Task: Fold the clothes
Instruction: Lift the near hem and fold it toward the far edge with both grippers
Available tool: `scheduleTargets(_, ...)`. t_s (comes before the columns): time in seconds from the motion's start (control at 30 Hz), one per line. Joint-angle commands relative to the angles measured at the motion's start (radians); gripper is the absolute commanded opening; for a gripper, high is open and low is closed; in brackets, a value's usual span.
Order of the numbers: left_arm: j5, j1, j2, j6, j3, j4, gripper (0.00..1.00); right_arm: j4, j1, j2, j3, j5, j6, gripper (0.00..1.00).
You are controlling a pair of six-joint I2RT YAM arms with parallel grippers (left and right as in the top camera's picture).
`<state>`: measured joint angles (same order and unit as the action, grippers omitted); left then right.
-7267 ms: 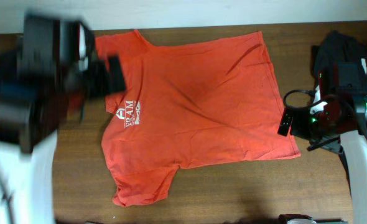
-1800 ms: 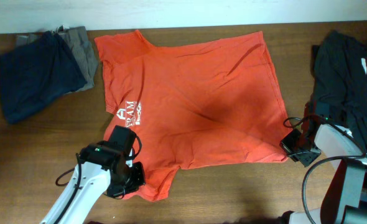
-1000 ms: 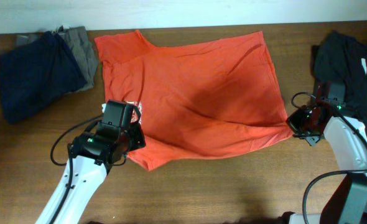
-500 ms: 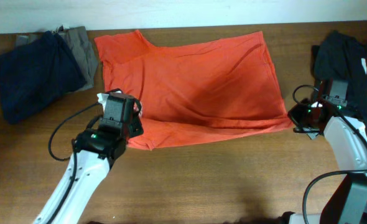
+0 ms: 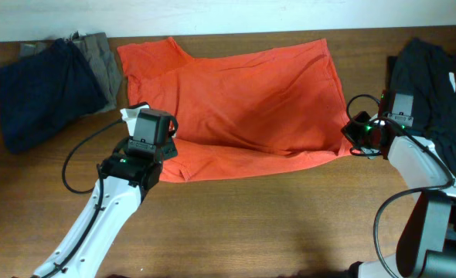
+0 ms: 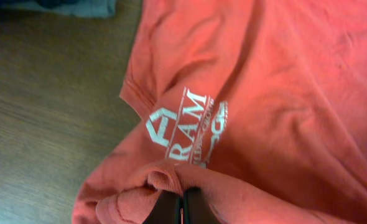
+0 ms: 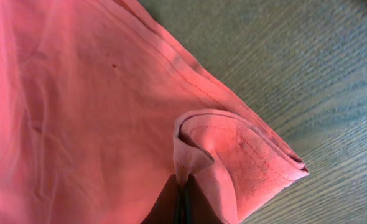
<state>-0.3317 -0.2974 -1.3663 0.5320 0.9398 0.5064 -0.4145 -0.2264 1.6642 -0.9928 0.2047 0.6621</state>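
2 robot arms hold an orange T-shirt (image 5: 243, 93) spread over the far middle of the desk (image 5: 290, 224), its near edge doubled back onto itself. The left gripper (image 6: 182, 208), pressed together, pinches the rolled near-left fold just below the white lettering (image 6: 190, 127). Only its fingertips show at the bottom edge of the left wrist view; the rest is cut off. From overhead the lettering cannot be made out, as gripper and fold cover that spot. The right gripper (image 7: 183, 202), likewise pressed together, pinches the curled near-right hem corner, its fingers mostly buried in cloth and cropped by the frame. At far left a navy garment (image 5: 42, 93) lies over much of a grey garment (image 5: 104, 62). At far right a black garment (image 5: 437, 69) runs out of the picture, partly behind the right arm (image 5: 421, 166).
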Motion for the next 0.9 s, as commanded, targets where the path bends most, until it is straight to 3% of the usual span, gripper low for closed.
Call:
scheduleTargets(0.0, -0.035, 0.034, -0.001, -0.006, 0.013, -0.02, 0.01, 0.006, -0.004, 0.005, -0.017, -0.044, 0.01, 0.04)
scheduleTargets(0.4, -0.035, 0.085, -0.011, -0.006, 0.013, -0.036, 0.02, 0.081, -0.004, 0.015, -0.017, -0.059, 0.014, 0.04)
scheduleTargets(0.87, -0.061, 0.085, -0.121, -0.011, 0.013, -0.225, 0.06, 0.129, -0.003, 0.044, -0.017, -0.116, 0.027, 0.04)
